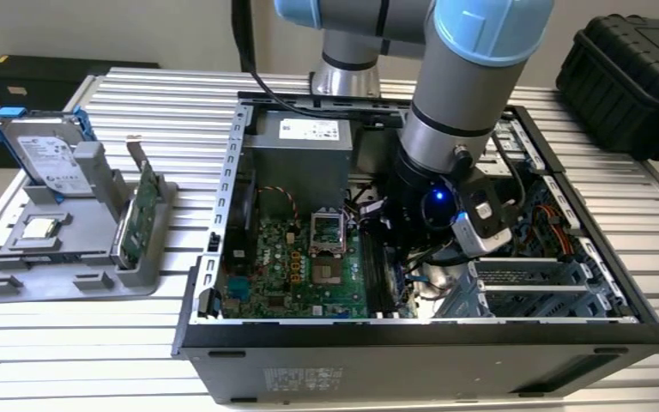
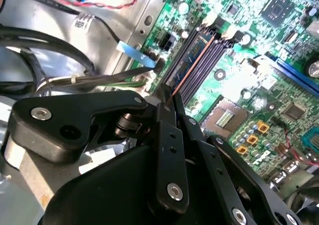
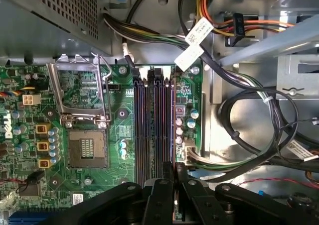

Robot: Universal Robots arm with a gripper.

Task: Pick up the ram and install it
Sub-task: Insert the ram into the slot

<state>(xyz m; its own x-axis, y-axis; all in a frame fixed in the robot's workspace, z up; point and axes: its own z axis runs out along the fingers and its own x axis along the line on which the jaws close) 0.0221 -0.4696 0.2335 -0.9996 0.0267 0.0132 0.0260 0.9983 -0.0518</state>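
Observation:
The ram point(image 2: 191, 60), a long, thin dark stick with an orange-lit edge, lies along the outermost of the dark memory slots point(image 3: 154, 125) on the green motherboard point(image 2: 259, 80). In the first wrist view the ram point(image 3: 173, 130) is edge-on, lined up with that slot. My gripper point(image 2: 167, 93) is shut on the end of the ram, its black fingers point(image 3: 162, 185) meeting over it. I cannot tell whether the stick is fully seated. In the exterior view my gripper point(image 1: 408, 262) reaches down into the open computer case point(image 1: 421, 330).
Bundled cables point(image 3: 249, 115) and a metal drive bay crowd one side of the slots; the CPU socket point(image 3: 87, 148) lies on the other. The power supply point(image 1: 301, 146) sits at the back. At the exterior view's left, a grey holder point(image 1: 66, 266) carries a hard drive point(image 1: 49, 154) and a green card point(image 1: 144, 210).

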